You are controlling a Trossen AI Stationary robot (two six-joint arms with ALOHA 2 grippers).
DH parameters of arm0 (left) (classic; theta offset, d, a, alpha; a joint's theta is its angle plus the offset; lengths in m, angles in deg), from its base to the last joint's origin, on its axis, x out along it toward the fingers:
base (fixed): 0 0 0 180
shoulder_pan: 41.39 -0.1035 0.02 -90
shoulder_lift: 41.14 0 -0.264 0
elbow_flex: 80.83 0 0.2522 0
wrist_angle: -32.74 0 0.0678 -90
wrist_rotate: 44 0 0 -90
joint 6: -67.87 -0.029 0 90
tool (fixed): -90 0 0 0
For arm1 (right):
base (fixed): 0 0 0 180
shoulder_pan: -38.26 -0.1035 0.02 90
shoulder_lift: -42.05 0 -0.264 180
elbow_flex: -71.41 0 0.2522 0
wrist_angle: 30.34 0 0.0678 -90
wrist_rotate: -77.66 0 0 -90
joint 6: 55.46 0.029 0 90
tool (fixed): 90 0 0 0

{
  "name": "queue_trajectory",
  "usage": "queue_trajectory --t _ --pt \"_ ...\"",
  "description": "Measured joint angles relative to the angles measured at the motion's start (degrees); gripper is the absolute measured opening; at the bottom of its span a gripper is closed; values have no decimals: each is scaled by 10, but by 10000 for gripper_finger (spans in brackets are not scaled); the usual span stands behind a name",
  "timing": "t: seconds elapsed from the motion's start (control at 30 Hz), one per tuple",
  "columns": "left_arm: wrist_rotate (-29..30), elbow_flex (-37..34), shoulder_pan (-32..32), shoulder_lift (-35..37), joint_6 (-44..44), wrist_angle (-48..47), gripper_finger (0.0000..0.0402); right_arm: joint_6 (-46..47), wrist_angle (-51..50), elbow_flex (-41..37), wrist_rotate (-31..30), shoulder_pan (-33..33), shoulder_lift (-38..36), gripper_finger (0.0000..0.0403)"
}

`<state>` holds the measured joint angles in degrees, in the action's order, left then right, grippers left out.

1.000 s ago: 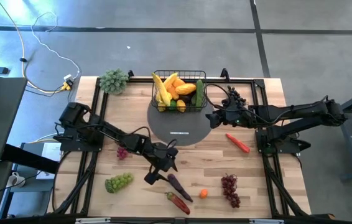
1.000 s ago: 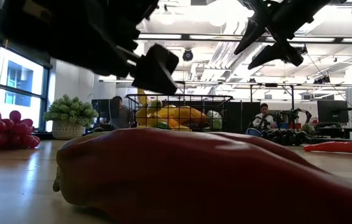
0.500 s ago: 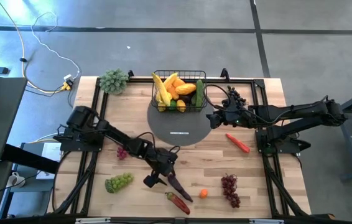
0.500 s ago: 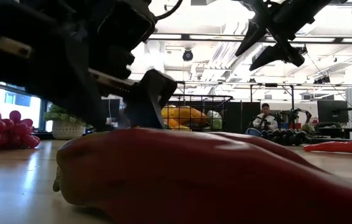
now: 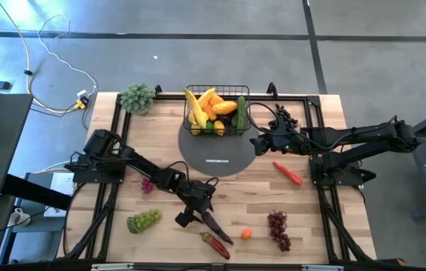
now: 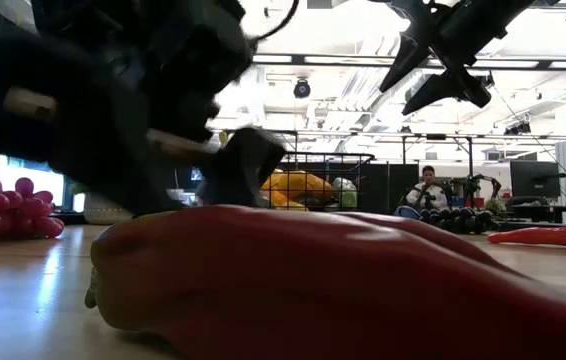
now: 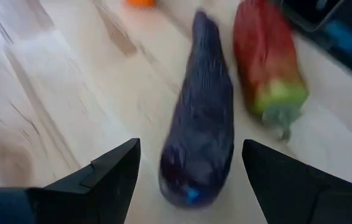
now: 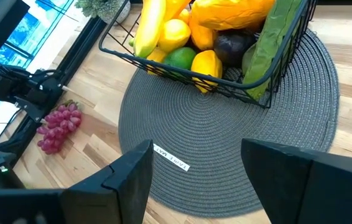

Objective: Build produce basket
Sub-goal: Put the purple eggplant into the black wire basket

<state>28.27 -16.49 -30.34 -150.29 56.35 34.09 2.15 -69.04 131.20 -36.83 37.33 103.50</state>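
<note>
The black wire basket (image 5: 217, 111) sits at the back edge of the round grey mat (image 5: 217, 154). It is full of yellow bananas (image 8: 149, 26), lemons (image 8: 206, 66), a green lime (image 8: 178, 58) and a long green cucumber (image 8: 275, 38). The left gripper (image 7: 185, 171) is low over the purple eggplant (image 7: 199, 124), fingers wide open on each side of it, holding nothing. A red pepper (image 7: 265, 62) lies just beside the eggplant. The right gripper (image 5: 258, 143) hangs over the mat's right edge, open and empty.

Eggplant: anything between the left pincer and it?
Nothing visible. The left pincer is open with the eggplant lying on the table between its fingers. The red pepper lies beside it, outside the fingers.
</note>
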Motion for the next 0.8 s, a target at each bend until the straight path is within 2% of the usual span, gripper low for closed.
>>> queue_trajectory --t 0.3,0.43,0.7,0.8 --pt "2 -1 1 -3 4 1 260 0 -8 0 0 0 0 224" --pt "2 -1 1 -3 -2 -2 221 0 -8 0 0 0 0 224" --pt "4 -1 0 -3 11 -2 116 5 -10 0 0 0 0 224" --pt "3 -1 -6 -3 35 -3 106 5 -10 0 4 0 0 224"
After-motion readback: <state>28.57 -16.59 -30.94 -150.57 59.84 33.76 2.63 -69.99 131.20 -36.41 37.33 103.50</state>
